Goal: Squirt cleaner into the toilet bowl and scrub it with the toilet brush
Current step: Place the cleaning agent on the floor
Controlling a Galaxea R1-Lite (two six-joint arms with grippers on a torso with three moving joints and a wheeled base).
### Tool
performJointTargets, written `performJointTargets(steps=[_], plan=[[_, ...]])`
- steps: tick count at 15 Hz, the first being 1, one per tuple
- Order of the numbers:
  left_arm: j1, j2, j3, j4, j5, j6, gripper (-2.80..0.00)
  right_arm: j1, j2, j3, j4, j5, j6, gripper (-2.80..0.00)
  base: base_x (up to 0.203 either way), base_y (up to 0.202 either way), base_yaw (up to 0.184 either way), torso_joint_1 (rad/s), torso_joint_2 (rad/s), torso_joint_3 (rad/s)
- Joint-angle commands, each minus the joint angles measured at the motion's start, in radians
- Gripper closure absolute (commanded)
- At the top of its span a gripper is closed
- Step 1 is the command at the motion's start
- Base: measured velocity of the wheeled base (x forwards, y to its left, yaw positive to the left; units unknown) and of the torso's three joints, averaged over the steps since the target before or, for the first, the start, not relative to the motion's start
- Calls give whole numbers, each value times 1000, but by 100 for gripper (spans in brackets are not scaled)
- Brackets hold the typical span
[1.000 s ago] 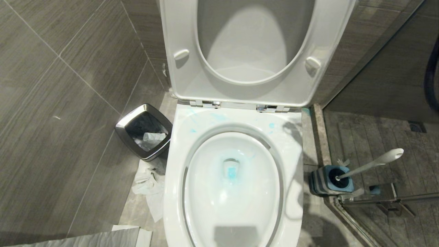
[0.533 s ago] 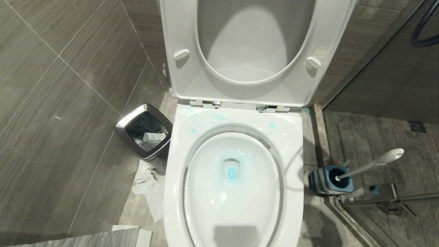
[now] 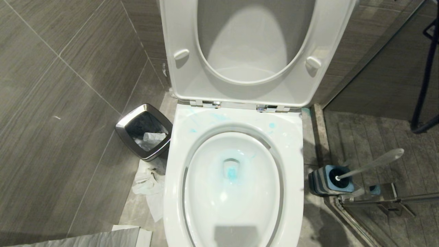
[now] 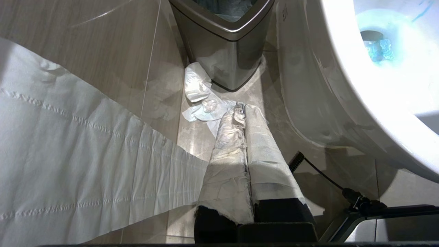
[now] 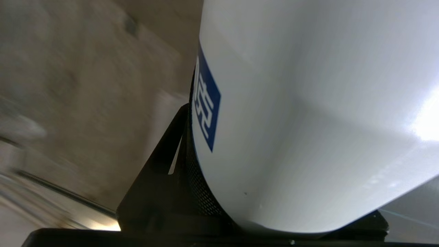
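Head view: the toilet bowl [image 3: 233, 192] stands open, seat and lid raised, with cleaner [image 3: 231, 173] tinting the water and smeared on the rim's back. A bin [image 3: 144, 132] sits close against its left side, crumpled paper [image 3: 149, 187] on the floor there. On the right, a narrow floor strip separates the bowl from the brush [image 3: 368, 164], which leans in its holder [image 3: 329, 180] beside a glass door's rail.

Left wrist view: the left end effector [image 4: 245, 151], paper-wrapped and pressed together, hangs over the floor between the bin [image 4: 223, 44] and the bowl [image 4: 343, 103].

Right wrist view: the right end effector [image 5: 192, 164] pinches a white bottle [image 5: 308, 120].
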Motion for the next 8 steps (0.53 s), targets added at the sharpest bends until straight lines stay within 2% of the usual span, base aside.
performJointTargets(steps=[1,4,8], plan=[[0,1,2,0,0,1,0,-44,-70,30,63,-10,-13,0,0,0,0,0,0,0],[0,1,2,0,0,-1,0,-73,-93,-112,143,-10,-13,0,0,0,0,0,0,0],[0,1,2,0,0,1,0,-53,-152,-119,298,-10,-12,0,0,0,0,0,0,0]])
